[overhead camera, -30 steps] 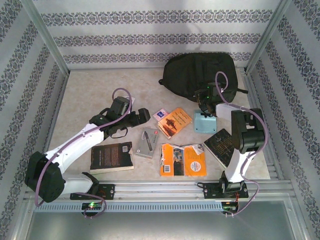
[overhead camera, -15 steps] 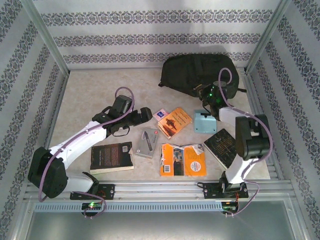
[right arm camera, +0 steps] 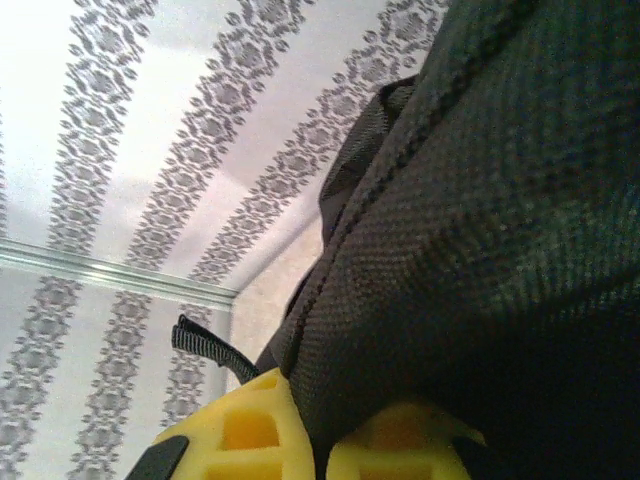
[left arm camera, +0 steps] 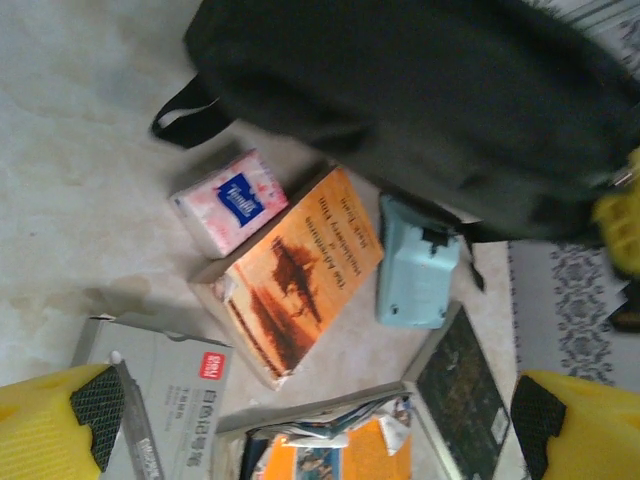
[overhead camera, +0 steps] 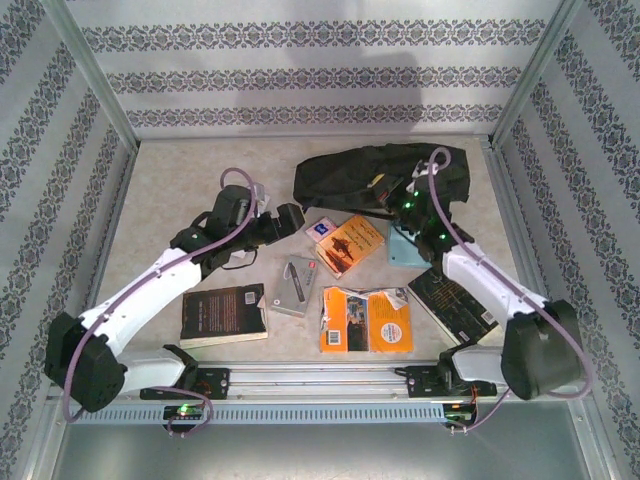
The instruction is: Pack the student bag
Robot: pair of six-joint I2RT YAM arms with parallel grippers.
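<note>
**Student bag** [overhead camera: 375, 172]: black soft fabric, lying slumped at the far centre-right of the table [overhead camera: 180, 190], with a small loop [left arm camera: 180, 110] at its left end.

**Right gripper** [overhead camera: 390, 190]: at the bag's near edge. In the right wrist view its yellow fingers [right arm camera: 240, 425] are pressed together on a fold of the bag's woven fabric.

**Left gripper** [overhead camera: 292, 222]: near and to the left of the bag, apart from it. Its jaws are spread wide with nothing between them.

**Items between the bag and the arm bases:**
- Tissue pack [left arm camera: 230, 200], pink and blue, just near of the bag's left end.
- Orange book [left arm camera: 300, 270], touching the tissue pack on its right.
- Light blue case [left arm camera: 415, 275], right of the orange book, at the bag's near edge.
- Dark book [overhead camera: 455, 300], near of the case, partly under the right arm.
- Grey box [overhead camera: 293, 285], centre.
- Orange booklet [overhead camera: 366, 320], near centre.
- Second dark book [overhead camera: 224, 312], near left.
</note>
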